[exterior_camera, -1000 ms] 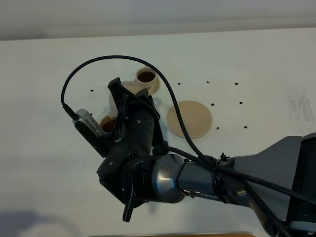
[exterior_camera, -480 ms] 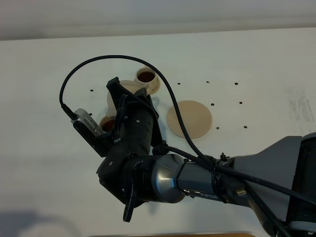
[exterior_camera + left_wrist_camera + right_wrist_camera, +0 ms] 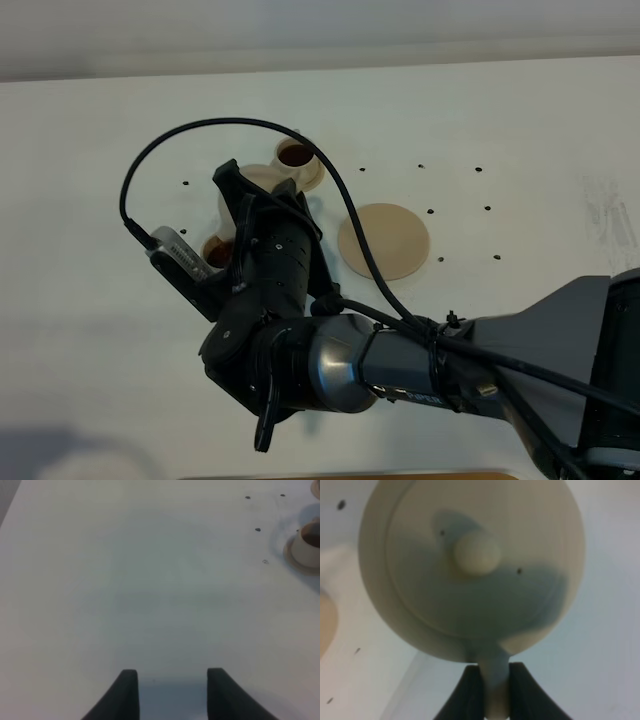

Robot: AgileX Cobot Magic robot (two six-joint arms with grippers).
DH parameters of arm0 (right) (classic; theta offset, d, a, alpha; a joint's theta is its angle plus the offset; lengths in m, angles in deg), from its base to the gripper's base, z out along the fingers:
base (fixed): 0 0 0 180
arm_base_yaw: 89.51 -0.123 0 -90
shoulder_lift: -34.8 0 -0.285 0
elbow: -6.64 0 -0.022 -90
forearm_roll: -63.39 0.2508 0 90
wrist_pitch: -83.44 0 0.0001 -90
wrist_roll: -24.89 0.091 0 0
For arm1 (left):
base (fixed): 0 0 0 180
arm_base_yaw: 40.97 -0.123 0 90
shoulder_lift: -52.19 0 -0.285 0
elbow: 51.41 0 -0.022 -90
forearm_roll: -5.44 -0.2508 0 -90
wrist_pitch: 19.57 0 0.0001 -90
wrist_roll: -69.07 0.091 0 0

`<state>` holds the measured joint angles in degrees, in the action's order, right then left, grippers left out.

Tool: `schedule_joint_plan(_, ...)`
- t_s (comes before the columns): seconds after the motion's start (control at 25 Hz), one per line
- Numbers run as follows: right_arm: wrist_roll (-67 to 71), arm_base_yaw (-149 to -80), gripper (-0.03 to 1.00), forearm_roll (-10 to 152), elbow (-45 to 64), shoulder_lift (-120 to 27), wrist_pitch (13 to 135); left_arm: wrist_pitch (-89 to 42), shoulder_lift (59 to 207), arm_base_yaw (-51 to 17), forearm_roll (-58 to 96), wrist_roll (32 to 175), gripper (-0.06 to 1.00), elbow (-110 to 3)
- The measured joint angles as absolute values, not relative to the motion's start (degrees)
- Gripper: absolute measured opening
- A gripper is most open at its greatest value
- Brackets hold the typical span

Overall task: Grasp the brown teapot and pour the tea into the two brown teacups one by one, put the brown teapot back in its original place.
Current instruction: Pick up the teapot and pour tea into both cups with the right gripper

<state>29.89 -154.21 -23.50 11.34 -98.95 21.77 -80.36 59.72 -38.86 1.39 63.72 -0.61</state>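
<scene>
The brown teapot (image 3: 262,178) hangs above the table, mostly hidden under my right arm. My right gripper (image 3: 243,200) has reached across to the left and is shut on the pot's loop handle (image 3: 495,690); the right wrist view looks down on the lid and its knob (image 3: 476,554). One brown teacup (image 3: 297,157) with dark tea stands on its saucer just beyond the pot. The other teacup (image 3: 216,252), also dark inside, peeks out beside the wrist camera. The wide flat saucer (image 3: 384,241) lies bare to the right. My left gripper (image 3: 172,692) is open over bare table.
The white table (image 3: 520,120) carries a few small dark dots (image 3: 430,213) right of the cups. A teacup on its saucer (image 3: 309,544) shows at the edge of the left wrist view. My right arm (image 3: 400,365) and its black cable (image 3: 200,128) cover the table's middle front.
My right arm with the teapot has hardly moved. The cups and the wide saucer have not moved.
</scene>
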Motion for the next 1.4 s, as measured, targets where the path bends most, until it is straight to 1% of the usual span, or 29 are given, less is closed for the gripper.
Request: schedule_joint_plan(1.4, 29.6, -154.2, 0.12, -25.4, 10.8, -99.0, 21.3, -80.4, 59.7, -38.9, 1.4, 63.7, 0.31, -0.6)
